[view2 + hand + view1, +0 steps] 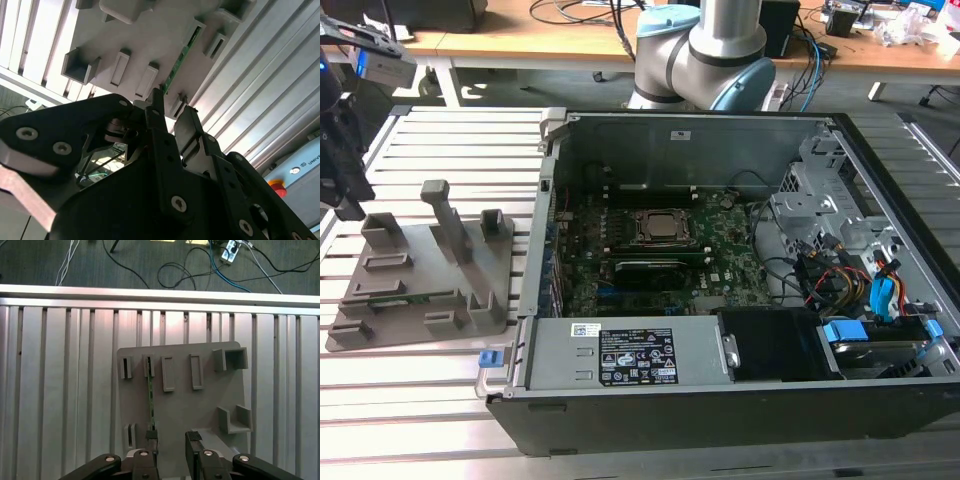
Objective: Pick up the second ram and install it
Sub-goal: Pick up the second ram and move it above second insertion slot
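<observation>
Gripper [172, 440] is held spread over the tray [200, 410], where the ram [150, 400] is stood on edge in its slot, apparently lined up under one finger [152, 439] rather than between both, so it could be struck or missed if approached off-centre.

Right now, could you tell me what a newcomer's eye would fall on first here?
The open computer case sits central in the exterior view, its motherboard bare. In the first wrist view, the open hand hangs over the grey holder tray, where the second ram stands on edge.
</observation>
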You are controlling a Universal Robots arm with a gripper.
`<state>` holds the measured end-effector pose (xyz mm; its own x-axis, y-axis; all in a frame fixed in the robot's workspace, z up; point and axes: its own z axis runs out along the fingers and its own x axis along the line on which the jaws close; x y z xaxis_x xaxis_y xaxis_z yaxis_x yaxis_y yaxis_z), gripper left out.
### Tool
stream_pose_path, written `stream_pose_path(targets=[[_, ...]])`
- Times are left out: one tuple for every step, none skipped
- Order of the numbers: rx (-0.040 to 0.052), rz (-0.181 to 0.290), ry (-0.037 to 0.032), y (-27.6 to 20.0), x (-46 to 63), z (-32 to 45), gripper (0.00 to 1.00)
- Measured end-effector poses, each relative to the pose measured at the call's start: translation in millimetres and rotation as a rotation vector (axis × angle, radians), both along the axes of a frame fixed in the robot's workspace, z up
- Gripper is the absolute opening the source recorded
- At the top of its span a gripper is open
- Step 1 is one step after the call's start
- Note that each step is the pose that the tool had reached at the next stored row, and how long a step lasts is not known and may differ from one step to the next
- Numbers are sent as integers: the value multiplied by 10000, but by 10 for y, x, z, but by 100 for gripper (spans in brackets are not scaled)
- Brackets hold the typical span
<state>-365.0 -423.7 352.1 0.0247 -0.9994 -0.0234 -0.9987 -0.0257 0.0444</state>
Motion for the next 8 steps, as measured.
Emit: stream_pose_path(targets=[[0,0,0,0,0,-4,36],[0,0,0,0,0,-16,36],[-1,1,1,0,0,-25,36],[0,0,0,0,0,-34,36],[0,0,0,0,0,-41,36],[0,1,1,0,0,-45,36],[0,1,0,0,0,-48,36],[0,0,-1,0,0,-55,36]])
